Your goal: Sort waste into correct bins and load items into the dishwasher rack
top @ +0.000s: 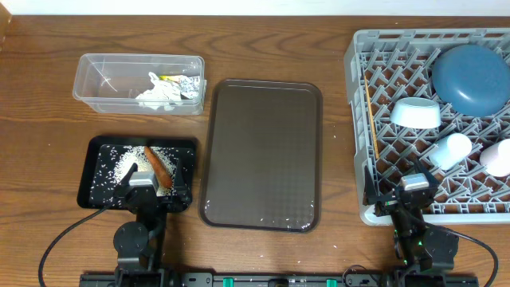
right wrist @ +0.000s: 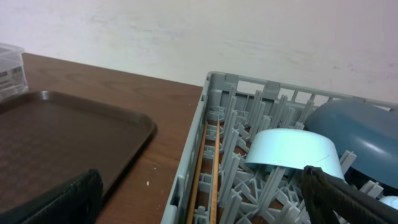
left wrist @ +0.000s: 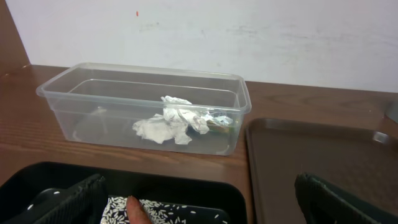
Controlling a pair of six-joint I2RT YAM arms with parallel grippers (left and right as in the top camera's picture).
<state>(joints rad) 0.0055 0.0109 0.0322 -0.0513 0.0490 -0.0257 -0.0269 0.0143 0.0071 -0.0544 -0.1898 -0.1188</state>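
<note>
The clear tub (top: pixel 139 81) holds crumpled white tissue (top: pixel 159 94) and the green-yellow foil wrapper (top: pixel 185 86); the left wrist view shows the tub (left wrist: pixel 143 93) and tissue (left wrist: pixel 171 121). The black tray (top: pixel 103 151) holds rice grains (top: pixel 119 166) and the orange carrot (top: pixel 155 166). The grey rack (top: pixel 358 119) holds the dark-blue bowl (top: pixel 472 76), light-blue bowl (top: pixel 416 113), white cup (top: pixel 453 150) and chopsticks (top: pixel 371 119). My left gripper (top: pixel 143 187) is open and empty over the black tray's near edge. My right gripper (top: pixel 414 191) is open and empty at the rack's front edge.
A large dark brown serving tray (top: pixel 261 155) lies between the black tray and the rack. A second white cup (top: pixel 498 157) sits at the rack's right edge. A wall runs behind the table.
</note>
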